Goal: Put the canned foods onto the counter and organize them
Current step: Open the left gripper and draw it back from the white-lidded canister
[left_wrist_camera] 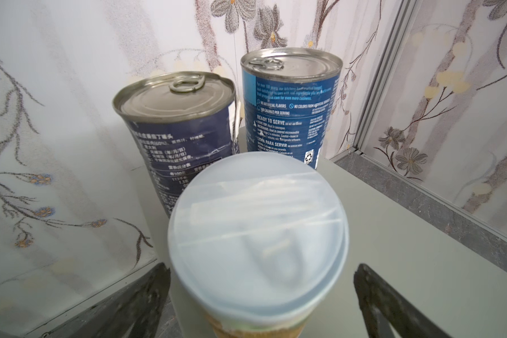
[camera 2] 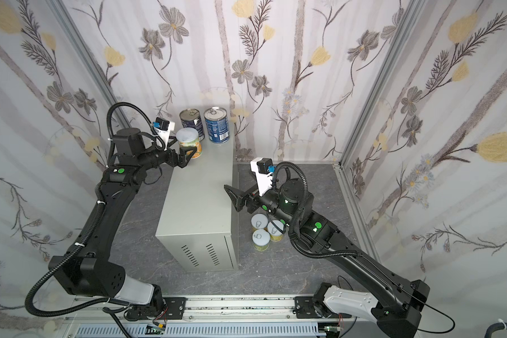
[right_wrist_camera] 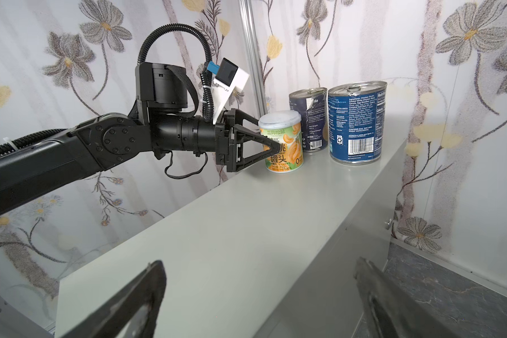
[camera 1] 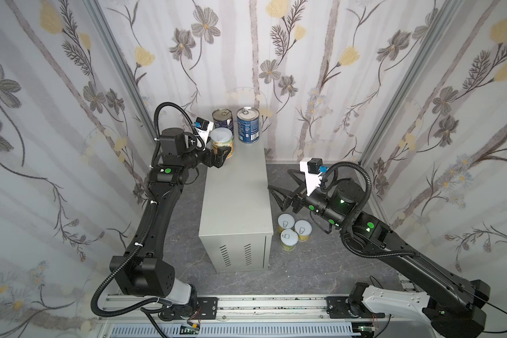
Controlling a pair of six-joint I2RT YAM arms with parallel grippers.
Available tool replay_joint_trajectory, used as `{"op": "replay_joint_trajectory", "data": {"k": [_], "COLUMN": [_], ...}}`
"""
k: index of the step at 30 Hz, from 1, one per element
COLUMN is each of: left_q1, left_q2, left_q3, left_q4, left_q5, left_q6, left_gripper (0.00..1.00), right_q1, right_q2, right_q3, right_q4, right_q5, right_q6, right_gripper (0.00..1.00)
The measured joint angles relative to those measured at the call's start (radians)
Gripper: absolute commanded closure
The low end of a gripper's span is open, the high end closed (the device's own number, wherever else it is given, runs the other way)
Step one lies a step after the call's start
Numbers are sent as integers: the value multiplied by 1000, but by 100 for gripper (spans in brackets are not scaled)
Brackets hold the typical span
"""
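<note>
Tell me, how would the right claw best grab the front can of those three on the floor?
Probably from above, pinching the round wall just under the rim. The front can stands upright with two other cans crowding behind it, so a sideways reach by the open right claw would likely knock them.

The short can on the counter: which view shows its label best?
The right wrist view: the short can stands side-on, label facing the camera. The left wrist view shows mostly its lid; both top views, lid and part of the label.
</note>
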Motion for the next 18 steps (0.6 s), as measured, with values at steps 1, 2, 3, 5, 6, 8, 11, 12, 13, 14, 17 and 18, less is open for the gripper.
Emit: {"op": "replay_joint_trajectory", "data": {"k": [1, 2, 3, 5, 6, 8, 11, 12, 13, 14, 17, 18], "left_q1": [3, 8, 13, 25, 29, 35, 40, 43, 47, 54, 98, 117], "left_q2": [-18, -35, -49, -80, -95, -117, -134, -135, -135, -133, -106, -96], "left_q3": [-6, -11, -13, -15, -16, -22, -29, -29, -29, -27, -2, 8], "left_q4": [-11, -22, -31, -52, -64, -78, -97, -100, -105, -112, -122, -121], "left_q5": [-2, -2, -3, -14, -33, -69, -134, -158, -182, -200, -222, -222], "left_q6": [-3, -6, -11, -24, -32, -34, -48, -54, -55, -55, -80, -90], "left_gripper": [0, 0, 0, 0, 0, 0, 0, 0, 0, 0, 0, 0], "right_q1": [0, 0, 0, 0, -1, -1, -1, -1, -1, -1, -1, -1], "right_q2": [4, 9, 14, 26, 33, 45, 63, 66, 66, 66, 66, 65], "right_q3": [10, 22, 32, 57, 71, 93, 121, 126, 129, 131, 132, 132], "right_q4": [-8, -20, -27, -40, -46, -63, -83, -84, -87, -89, -104, -113], "right_q5": [0, 4, 8, 25, 29, 34, 45, 45, 45, 46, 53, 53], "right_q6": [0, 0, 0, -1, -3, -3, -3, -3, -3, -3, -3, -3], "right_gripper": [0, 0, 0, 0, 0, 0, 0, 0, 0, 0, 0, 0]}}
